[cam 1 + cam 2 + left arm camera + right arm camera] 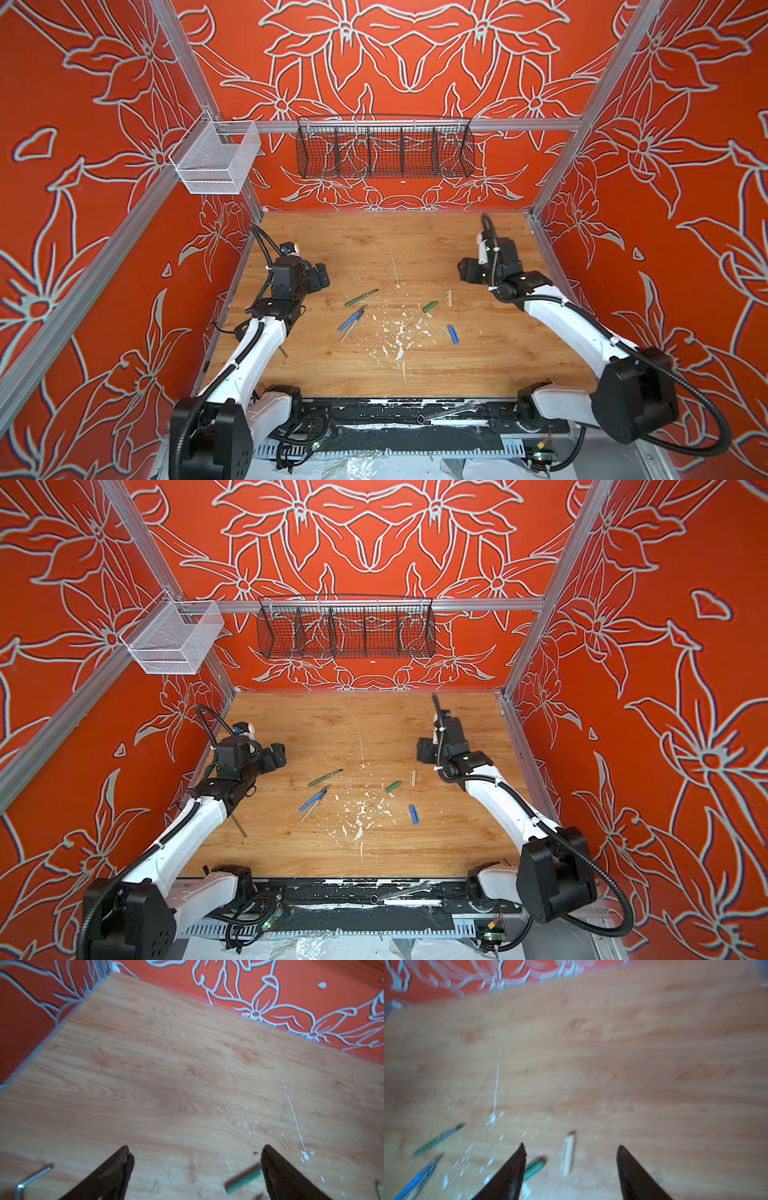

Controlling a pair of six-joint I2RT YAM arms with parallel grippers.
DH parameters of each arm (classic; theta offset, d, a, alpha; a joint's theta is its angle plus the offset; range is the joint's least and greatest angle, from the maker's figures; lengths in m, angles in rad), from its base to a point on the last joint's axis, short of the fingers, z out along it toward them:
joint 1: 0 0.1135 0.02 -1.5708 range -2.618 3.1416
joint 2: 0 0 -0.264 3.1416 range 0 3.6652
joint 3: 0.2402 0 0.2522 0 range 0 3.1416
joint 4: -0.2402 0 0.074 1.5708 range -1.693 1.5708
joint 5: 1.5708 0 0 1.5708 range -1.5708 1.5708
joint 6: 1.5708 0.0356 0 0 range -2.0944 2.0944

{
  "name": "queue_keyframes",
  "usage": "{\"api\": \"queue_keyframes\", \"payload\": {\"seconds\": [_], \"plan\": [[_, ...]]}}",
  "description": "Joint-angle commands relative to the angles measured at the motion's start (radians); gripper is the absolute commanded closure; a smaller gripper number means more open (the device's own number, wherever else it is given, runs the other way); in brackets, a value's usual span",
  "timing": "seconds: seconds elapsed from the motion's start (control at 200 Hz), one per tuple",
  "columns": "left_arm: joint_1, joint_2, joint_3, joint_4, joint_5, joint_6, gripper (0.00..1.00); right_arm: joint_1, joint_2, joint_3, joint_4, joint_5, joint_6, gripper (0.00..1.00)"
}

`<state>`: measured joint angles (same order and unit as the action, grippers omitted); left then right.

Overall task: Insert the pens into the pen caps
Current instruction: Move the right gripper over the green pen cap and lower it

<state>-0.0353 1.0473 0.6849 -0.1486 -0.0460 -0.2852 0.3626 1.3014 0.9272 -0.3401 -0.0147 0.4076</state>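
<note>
Since every pen lies bare and every cap lies empty, nothing of the task is done yet, and all three pairings are left.

The olive green pen [360, 297] lies a little to the left arm's side of the desk's middle, with its dark tip slanting toward the back edge. Just nearer the front edge, the blue pen [350, 321] and the beige pen [352, 326] lie side by side. Their tips meet, though whether they cross I cannot tell.

The caps lie on the right arm's side of the middle, well apart from the pens. The green cap [430, 306] and the beige cap [449, 297] are near each other, and the blue cap [453, 335] is closer to the front edge.

Neither arm holds anything. The left gripper [195, 1149] hovers with its jaws spread wide, and one end of the green pen shows beside a jaw. The right gripper [571, 1145] hangs above the beige cap with its jaws apart and nothing between them. Judging by that, a cap is probably its first pick.

White flecks [399, 332] litter the middle of the desk [457, 232]. A hex key [284, 351] lies by the left edge.
</note>
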Motion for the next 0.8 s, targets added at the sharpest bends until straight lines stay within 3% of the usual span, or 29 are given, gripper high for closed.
{"api": "queue_keyframes", "payload": {"seconds": [0.0, 0.145, 0.285, 0.796], "plan": [[-0.017, -0.105, -0.030, -0.132, 0.137, -0.069, 0.03, 0.082, 0.011, -0.019, -0.165, -0.077, 0.178, 0.34], [-0.028, -0.206, -0.069, -0.162, 0.184, -0.092, 0.03, 0.187, 0.070, -0.019, -0.154, -0.038, 0.236, 0.36], [-0.034, -0.224, -0.067, -0.179, 0.207, -0.105, 0.03, 0.234, 0.171, -0.025, -0.112, -0.075, 0.273, 0.36], [-0.037, -0.116, -0.004, -0.228, 0.244, -0.105, 0.03, 0.233, 0.374, 0.019, 0.002, -0.106, 0.245, 0.35]]}}
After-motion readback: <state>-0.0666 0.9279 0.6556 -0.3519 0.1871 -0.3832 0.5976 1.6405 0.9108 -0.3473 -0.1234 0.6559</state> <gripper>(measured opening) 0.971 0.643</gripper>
